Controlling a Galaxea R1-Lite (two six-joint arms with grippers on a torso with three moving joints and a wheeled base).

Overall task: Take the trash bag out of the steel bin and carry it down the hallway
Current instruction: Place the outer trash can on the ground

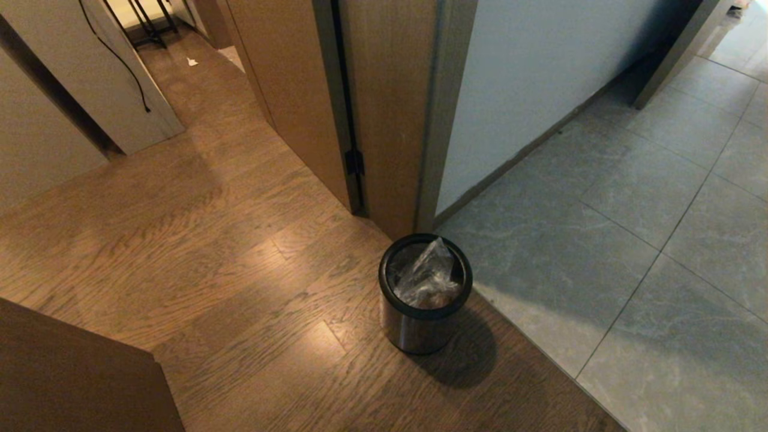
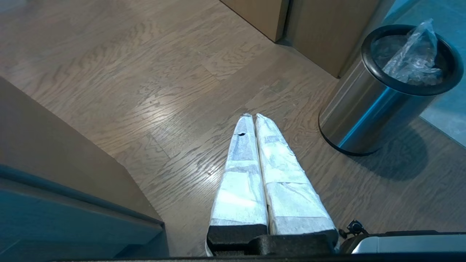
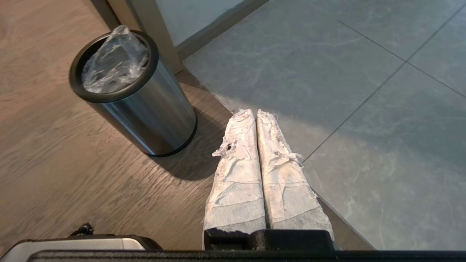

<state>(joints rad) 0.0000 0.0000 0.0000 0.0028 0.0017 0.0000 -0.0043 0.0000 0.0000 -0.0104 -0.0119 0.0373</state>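
A: Where is the steel bin [image 1: 425, 294] placed?

B: It is stood upright on the wood floor [image 1: 210, 240], just beside the seam where the grey tiles [image 1: 630, 240] begin, near the foot of a wooden door frame [image 1: 390, 120]. The trash bag [image 1: 427, 276] is seen inside it, its crumpled clear top poking slightly above the black rim.

A: What can be made out inside the bag?

B: Little. Something brownish is glimpsed low down in the head view, but it cannot be identified. The bag's lower part is hidden by the bin wall.

A: And the grippers?

B: Neither is shown in the head view. In the left wrist view the left gripper [image 2: 253, 117] is held above bare wood floor, its tape-wrapped fingers pressed together with nothing between them, well apart from the bin. In the right wrist view the right gripper [image 3: 254, 112] is likewise pressed together and empty, above the floor seam, with the bin off to one side.

A: Anything cut off?

B: A brown panel [image 1: 78, 372] is cropped at the lower left corner of the head view, and what it belongs to cannot be told. Far up the wood floor a small white scrap [image 1: 192, 61] is seen, too small to identify.
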